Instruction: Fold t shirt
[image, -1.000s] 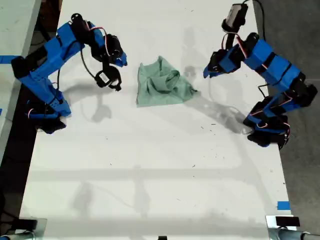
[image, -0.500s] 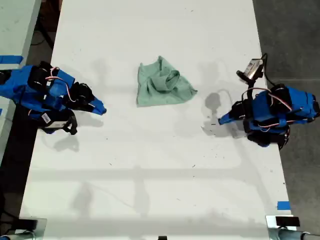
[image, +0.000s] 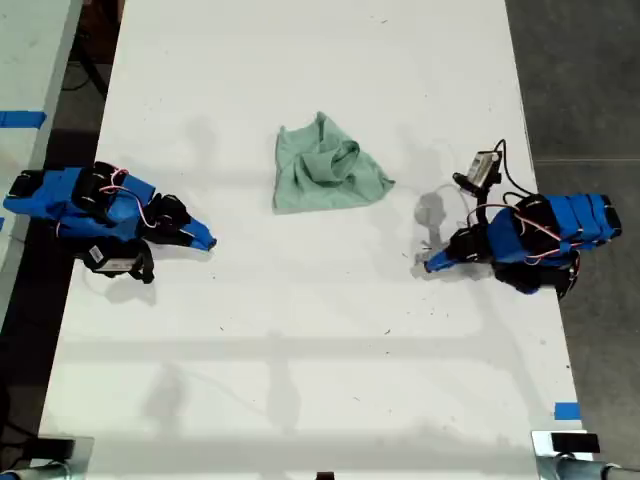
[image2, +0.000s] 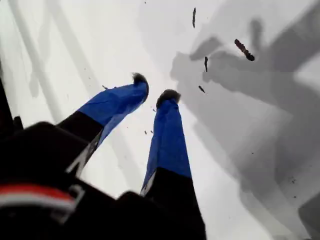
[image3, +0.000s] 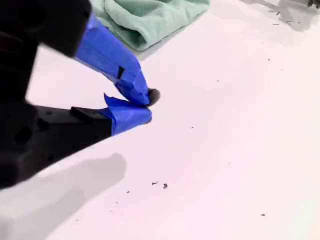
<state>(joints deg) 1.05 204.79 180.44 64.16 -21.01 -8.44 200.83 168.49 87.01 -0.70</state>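
Lying crumpled mid-table, the t shirt sat apart from both arms; my first gripper stood slightly parted, my second gripper closed, both empty.

Exterior view: bright, even overhead light; white table near overexposed, faint soft multiple shadows beside both arms. First wrist view: sharp dark overlapping shadows on table, near housing blurred. Second wrist view: pinkish-white glare, black gripper body out of focus, soft shadow beneath
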